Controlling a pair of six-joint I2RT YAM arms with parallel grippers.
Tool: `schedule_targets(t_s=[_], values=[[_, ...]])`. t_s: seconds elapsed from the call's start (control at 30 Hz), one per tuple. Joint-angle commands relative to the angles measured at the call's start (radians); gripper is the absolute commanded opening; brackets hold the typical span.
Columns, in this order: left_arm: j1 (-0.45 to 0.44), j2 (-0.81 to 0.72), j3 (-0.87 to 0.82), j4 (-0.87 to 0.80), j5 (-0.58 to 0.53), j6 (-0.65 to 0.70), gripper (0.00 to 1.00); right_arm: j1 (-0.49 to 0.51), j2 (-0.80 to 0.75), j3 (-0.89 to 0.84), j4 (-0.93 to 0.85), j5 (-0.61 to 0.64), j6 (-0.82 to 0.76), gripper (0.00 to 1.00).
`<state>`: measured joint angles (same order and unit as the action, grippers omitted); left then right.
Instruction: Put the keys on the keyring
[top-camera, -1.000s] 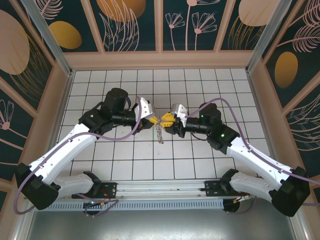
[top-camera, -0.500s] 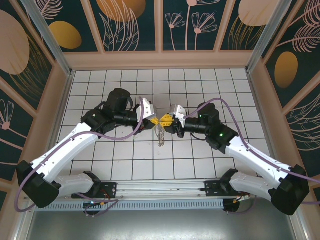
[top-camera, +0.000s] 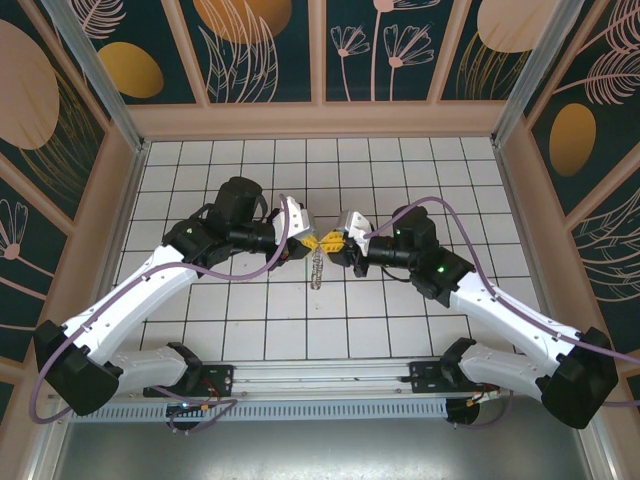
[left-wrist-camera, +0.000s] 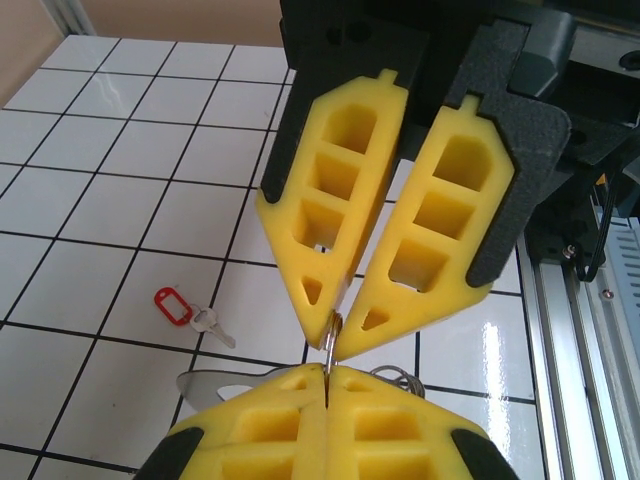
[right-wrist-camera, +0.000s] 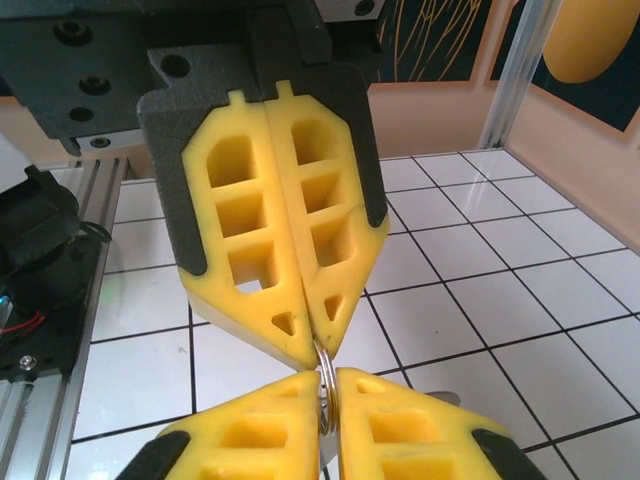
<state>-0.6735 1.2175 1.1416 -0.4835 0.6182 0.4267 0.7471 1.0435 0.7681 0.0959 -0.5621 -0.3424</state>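
No legible text, label or number anywhere.

Top camera looks down from behind onto the counter (top-camera: 300, 330). Close up, left wrist camera faces the right gripper (left-wrist-camera: 335, 337); right wrist camera faces the left gripper (right-wrist-camera: 316, 350).

Bright, even light falls from overhead on the glossy white tiled floor (top-camera: 400, 330), and the shadows under the arms are faint and soft. From the left wrist a white glare patch sits on a tile beside the grey aluminium rail (left-wrist-camera: 570, 330). The nearest blocky yellow plastic fingers (right-wrist-camera: 250, 440) look slightly soft, the thin wire keyring (right-wrist-camera: 325, 385) fairly clear, the dark floral wall panels (right-wrist-camera: 440, 40) mildly blurred
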Motion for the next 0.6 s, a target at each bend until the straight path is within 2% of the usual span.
schedule_targets(t_s=[0.0,0.03,0.2,0.33,0.57], values=[[-0.006,-0.009,0.038,0.005,0.013,0.017,0.0,0.009,-0.006,0.044,-0.014,0.026,-0.021,0.04],[-0.006,-0.01,0.037,0.009,0.015,0.015,0.0,0.009,-0.007,0.045,-0.013,0.028,-0.023,0.0],[-0.005,-0.042,-0.002,0.078,0.044,-0.026,0.0,0.008,-0.021,0.032,0.026,0.018,-0.011,0.0],[-0.005,-0.094,-0.084,0.223,0.067,-0.11,0.18,0.006,-0.071,-0.018,0.122,-0.03,0.029,0.0],[-0.006,-0.157,-0.194,0.434,0.122,-0.245,0.23,0.006,-0.141,-0.122,0.337,-0.123,0.156,0.0]])
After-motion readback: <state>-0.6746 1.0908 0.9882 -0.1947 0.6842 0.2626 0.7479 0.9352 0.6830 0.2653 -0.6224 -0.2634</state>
